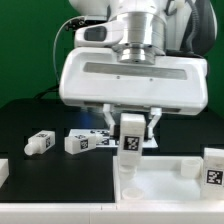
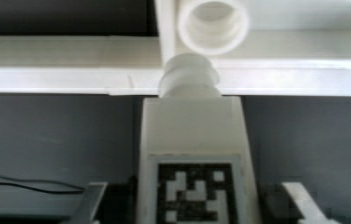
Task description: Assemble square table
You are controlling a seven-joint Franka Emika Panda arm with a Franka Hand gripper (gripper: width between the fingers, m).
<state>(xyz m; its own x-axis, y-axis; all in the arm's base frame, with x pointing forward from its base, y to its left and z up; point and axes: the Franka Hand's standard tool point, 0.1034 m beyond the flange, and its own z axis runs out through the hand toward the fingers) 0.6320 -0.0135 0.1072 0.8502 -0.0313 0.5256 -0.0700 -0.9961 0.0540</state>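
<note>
In the exterior view we see the gripper (image 1: 132,128) clenched on an upright leg (image 1: 131,142), whose tag faces the camera. The leg stands over the slab (image 1: 170,186) at its corner on the exterior view's left. A second leg (image 1: 213,167) stands upright at the slab's near corner on the exterior view's right. Two loose legs (image 1: 40,143) lie on the dark table (image 1: 30,115), well apart from the slab.

In the wrist view the held leg (image 2: 193,135) runs between the fingers (image 2: 303,202). Its rounded tip points at the slab's (image 2: 56,78) corner hole (image 2: 214,22) and is just short of it. We cannot tell whether the tip touches the slab.
</note>
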